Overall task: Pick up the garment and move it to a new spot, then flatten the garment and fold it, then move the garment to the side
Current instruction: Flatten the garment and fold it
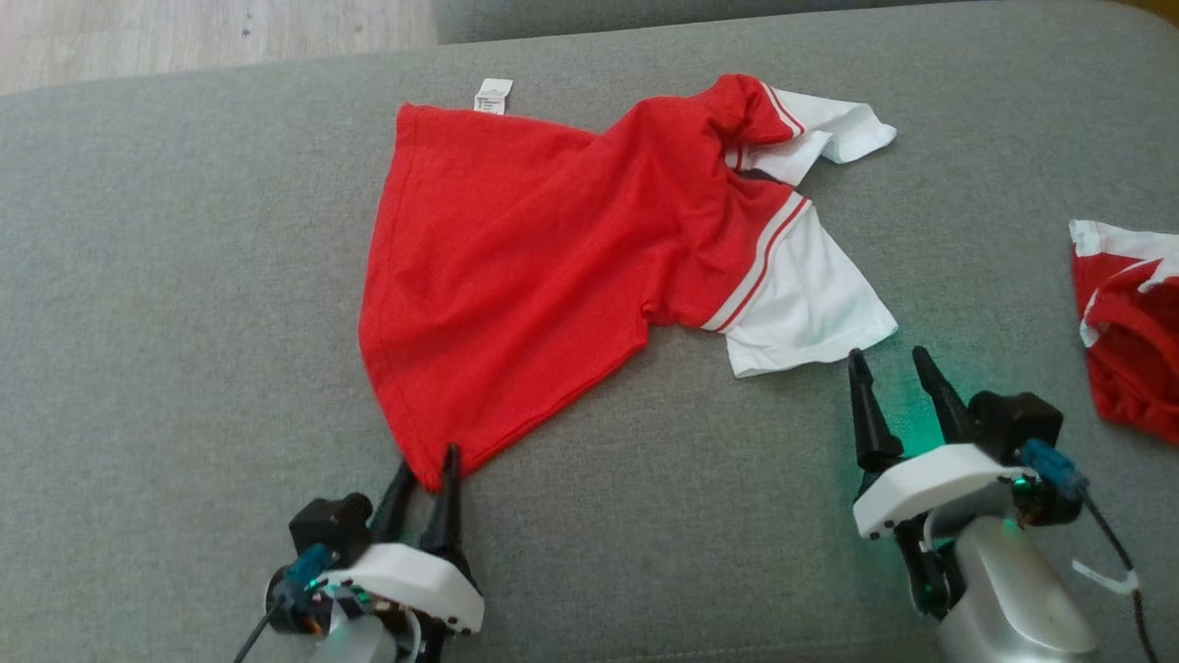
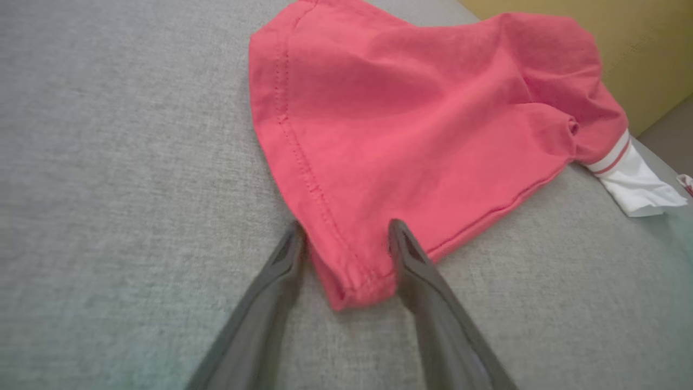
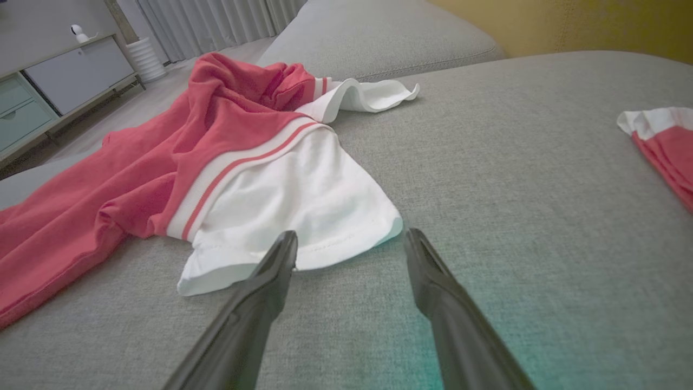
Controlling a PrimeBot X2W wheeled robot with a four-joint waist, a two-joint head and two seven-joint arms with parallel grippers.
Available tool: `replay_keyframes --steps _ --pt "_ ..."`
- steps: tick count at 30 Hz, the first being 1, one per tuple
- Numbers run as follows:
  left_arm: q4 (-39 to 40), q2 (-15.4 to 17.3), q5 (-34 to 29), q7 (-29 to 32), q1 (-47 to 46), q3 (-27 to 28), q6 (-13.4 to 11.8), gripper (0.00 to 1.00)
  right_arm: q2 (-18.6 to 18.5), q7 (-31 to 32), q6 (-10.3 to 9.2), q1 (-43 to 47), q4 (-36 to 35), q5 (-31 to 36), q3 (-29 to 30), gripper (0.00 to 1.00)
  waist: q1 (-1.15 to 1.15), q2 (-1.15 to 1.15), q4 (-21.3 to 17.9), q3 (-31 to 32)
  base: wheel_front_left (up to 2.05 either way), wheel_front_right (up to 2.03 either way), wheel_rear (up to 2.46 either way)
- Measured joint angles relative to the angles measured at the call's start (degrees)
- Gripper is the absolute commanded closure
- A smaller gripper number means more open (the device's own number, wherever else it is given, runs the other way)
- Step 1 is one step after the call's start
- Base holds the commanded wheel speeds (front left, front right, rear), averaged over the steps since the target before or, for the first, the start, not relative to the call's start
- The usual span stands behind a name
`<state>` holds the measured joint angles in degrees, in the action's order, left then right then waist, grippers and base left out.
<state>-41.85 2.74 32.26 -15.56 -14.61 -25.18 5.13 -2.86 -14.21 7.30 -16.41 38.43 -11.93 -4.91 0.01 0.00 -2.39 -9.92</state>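
Garment: a red knit T-shirt with white sleeves and red-striped white bands [image 1: 516, 258] lies spread but rumpled on the grey woven sofa cushion [image 1: 138, 276], with its hem end towards the robot's left and its sleeves towards the right

Care label: a small white printed tag [image 1: 493, 95] sticks out from the T-shirt's far hem corner

Left gripper [image 1: 428, 460]: sits at the T-shirt's nearest hem corner; its two dark fingers [image 2: 427, 292] stand apart astride that corner with red cloth between them, not clamped together, and I cannot tell whether they press the cloth

Right gripper [image 1: 889, 357]: sits just beside the hem of the T-shirt's near white sleeve [image 3: 303, 216], jaws spread wide and holding nothing; in the right wrist view one fingertip meets the sleeve edge, touching or not I cannot tell

In the way: the T-shirt's far shoulder is bunched into a red ridge [image 1: 737, 110] that lies over the base of the far white sleeve [image 1: 838, 133]

Second garment: a red and white piece [image 1: 1124, 322] lies well apart from the T-shirt on its sleeve side, beyond the right gripper, cut by the picture edge

Beyond the T-shirt: a pale wooden floor [image 1: 184, 37], another grey cushion [image 3: 379, 32] and a pale cabinet with drawers [image 3: 54, 81]
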Motion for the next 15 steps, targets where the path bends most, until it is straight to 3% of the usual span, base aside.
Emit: replay_keyframes --steps 2,9,12,15 --pt "-0.3 0.1 0.8 0.0 -0.6 -0.8 0.0 1.00 0.0 0.0 0.00 -0.5 0.1 0.1 0.6 0.00 0.00 0.00 0.3 -0.2 0.00 0.00 0.00" --pt "-0.2 -0.1 0.6 0.2 -1.6 -2.5 0.4 1.00 0.0 0.0 0.00 -5.2 3.2 2.0 3.8 0.00 0.00 0.00 2.2 -1.0 0.00 0.00 0.00" --pt "0.0 -0.1 -0.1 0.2 -1.8 -2.8 0.5 1.00 -0.1 0.0 0.00 -7.1 4.7 4.9 5.6 0.00 0.00 0.00 3.1 -1.5 0.00 0.00 0.00" --pt "0.1 -0.3 -0.5 0.2 -2.7 -4.1 0.8 1.00 -0.4 0.0 0.00 -10.5 11.3 11.9 10.2 0.00 0.00 0.00 4.9 -2.7 0.00 0.00 0.00"
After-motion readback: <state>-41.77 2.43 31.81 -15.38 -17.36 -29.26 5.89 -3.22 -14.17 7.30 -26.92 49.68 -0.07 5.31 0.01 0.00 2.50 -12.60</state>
